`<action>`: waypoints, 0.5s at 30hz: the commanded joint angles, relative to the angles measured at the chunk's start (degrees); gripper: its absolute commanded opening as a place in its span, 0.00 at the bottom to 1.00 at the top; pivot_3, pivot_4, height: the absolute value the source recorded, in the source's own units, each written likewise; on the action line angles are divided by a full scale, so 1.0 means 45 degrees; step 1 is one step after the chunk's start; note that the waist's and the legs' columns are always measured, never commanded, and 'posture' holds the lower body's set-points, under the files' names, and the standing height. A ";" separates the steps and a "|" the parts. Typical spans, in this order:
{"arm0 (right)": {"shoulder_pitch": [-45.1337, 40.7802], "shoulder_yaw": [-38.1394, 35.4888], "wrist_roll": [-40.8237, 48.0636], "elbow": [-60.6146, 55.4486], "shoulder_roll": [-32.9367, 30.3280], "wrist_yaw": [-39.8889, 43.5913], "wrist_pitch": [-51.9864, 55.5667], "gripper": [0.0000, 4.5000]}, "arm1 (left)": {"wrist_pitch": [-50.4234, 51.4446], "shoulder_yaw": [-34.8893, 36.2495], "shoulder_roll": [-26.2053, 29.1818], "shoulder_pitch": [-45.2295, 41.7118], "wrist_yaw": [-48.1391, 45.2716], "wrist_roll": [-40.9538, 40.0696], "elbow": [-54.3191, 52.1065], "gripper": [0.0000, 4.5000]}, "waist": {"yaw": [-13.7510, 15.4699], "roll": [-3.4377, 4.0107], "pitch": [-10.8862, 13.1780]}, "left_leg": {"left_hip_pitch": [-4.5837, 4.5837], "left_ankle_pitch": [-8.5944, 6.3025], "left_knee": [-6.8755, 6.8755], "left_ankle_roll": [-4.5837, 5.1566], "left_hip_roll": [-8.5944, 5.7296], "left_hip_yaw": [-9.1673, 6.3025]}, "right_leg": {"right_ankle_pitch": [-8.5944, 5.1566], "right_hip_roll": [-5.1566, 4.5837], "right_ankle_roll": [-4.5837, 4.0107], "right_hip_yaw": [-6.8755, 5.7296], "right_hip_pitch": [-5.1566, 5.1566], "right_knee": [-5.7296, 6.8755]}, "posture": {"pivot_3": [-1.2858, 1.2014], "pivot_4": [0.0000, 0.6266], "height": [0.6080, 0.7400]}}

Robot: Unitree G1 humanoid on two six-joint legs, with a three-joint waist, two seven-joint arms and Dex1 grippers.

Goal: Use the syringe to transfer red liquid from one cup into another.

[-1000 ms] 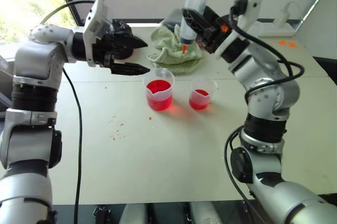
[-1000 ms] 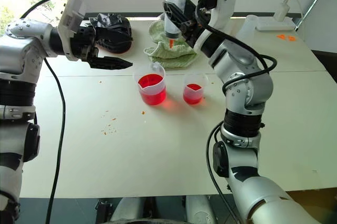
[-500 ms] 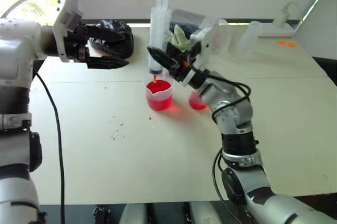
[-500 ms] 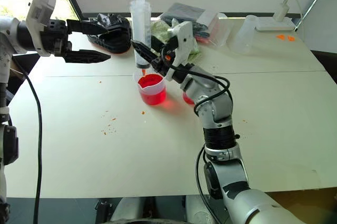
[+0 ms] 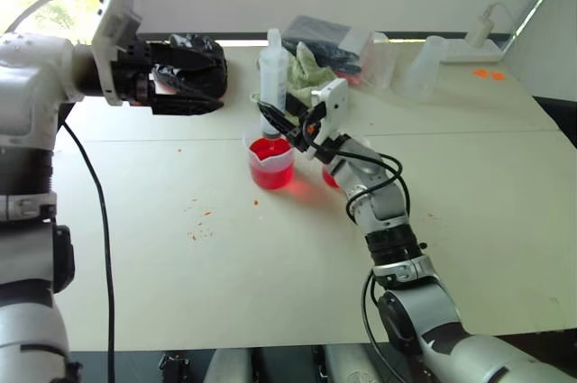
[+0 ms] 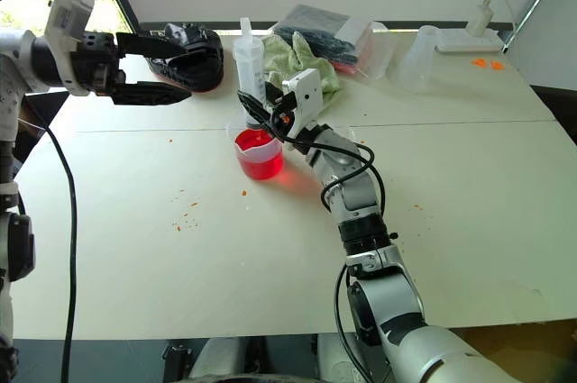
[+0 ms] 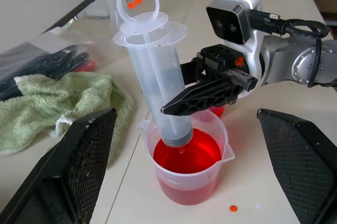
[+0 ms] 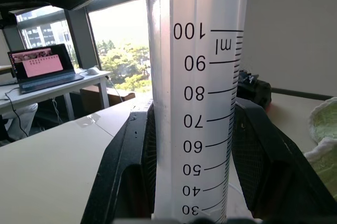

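The syringe stands nearly upright with my right gripper shut on its lower barrel. Its lower end sits inside the spouted beaker, its tip dipped in the red liquid. The barrel looks clear, and the plunger ring rests close to the flange. The smaller cup, also holding red liquid, stands right of the beaker, partly hidden behind my right arm. My left gripper hangs open and empty above the table, up and to the left of the beaker; its fingers frame the beaker from a distance.
Behind the beaker lies a green towel. A black bag sits at the back left, with a plastic packet of dark items and a clear container further right. Orange specks dot the table.
My right arm swung down and left with the syringe, from above the towel to the beaker, and lowered its tip inside. The left gripper drew back a little to the left, still open.
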 commanded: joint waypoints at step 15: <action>0.0002 0.0415 -0.0775 -0.0248 -0.0124 -0.0062 -0.0139 0.31 | -0.0809 0.0019 -0.0686 -0.1098 -0.0019 0.0384 0.0527 1.00 | -0.0086 0.0000 0.0000 | 0.0000 0.0002 0.0001 -0.0003 0.0001 -0.0002 | 0.0000 0.0000 0.0000 -0.0003 0.0000 0.0003 | 0.52 0.24 0.78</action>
